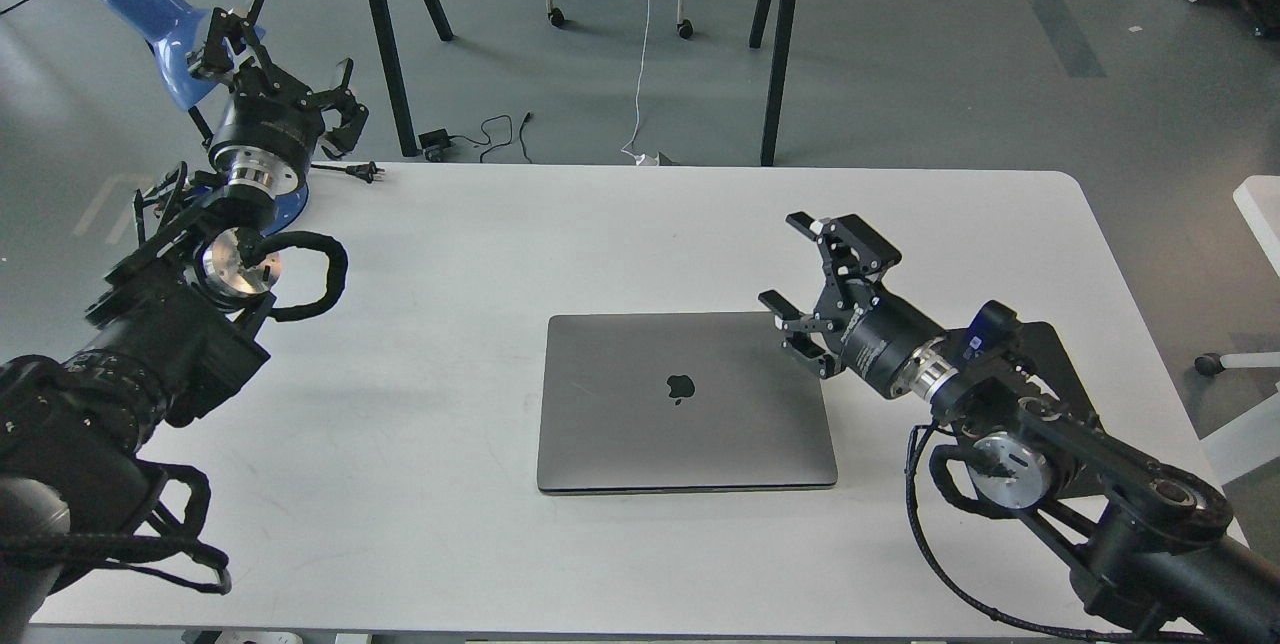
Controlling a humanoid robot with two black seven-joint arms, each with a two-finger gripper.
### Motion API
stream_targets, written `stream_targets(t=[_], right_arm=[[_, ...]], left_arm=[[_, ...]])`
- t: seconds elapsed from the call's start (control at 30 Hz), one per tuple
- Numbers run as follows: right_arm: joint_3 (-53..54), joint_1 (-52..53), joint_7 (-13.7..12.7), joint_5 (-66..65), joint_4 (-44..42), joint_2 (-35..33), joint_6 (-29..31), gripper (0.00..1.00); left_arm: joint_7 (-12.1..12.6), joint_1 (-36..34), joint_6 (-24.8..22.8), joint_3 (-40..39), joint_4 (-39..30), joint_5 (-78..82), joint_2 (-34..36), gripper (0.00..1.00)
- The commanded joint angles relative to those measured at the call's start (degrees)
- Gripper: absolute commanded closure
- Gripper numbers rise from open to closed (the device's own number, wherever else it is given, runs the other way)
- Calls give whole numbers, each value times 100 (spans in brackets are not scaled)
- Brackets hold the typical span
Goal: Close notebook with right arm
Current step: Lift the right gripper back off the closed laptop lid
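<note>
Fingers (345, 89) of the black two-finger left gripper (290, 64) spread apart, grasping nothing, held above the white table's (450, 254) far-left corner, in front of a blue lamp shade (150, 14). Slim space-grey metal notebook (686, 402), lid down flat, dark apple logo up, lies mid-table. Black two-finger right gripper (790, 269), blue wrist block behind it, is released, fingers parted over the notebook's far-right corner; contact cannot be told.

Bright, even light; soft shadows on the white table (480, 254); sharp focus, no glare.
</note>
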Motion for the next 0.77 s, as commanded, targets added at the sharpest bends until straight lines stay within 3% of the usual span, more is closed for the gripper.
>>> stream_targets(t=[0.0,0.1,0.17,0.5,0.73], right_arm=[[1122,161,-200,289,-213,40,-8,0],[1484,670,-814,763,-477,31,-34,0],[1633,873,-992,1150,-661,5,-34,0],[2249,1568,-1001,1969,-2515,40,123,0],[2240,1674,-1001,1969,-3018,13,440,0]], left_arm=[[0,0,0,0,0,-5,0,0],[0,0,0,0,0,-5,0,0],[0,0,0,0,0,-5,0,0],[-9,0,0,0,0,-13,0,0],[-9,0,0,0,0,-13,8,0]])
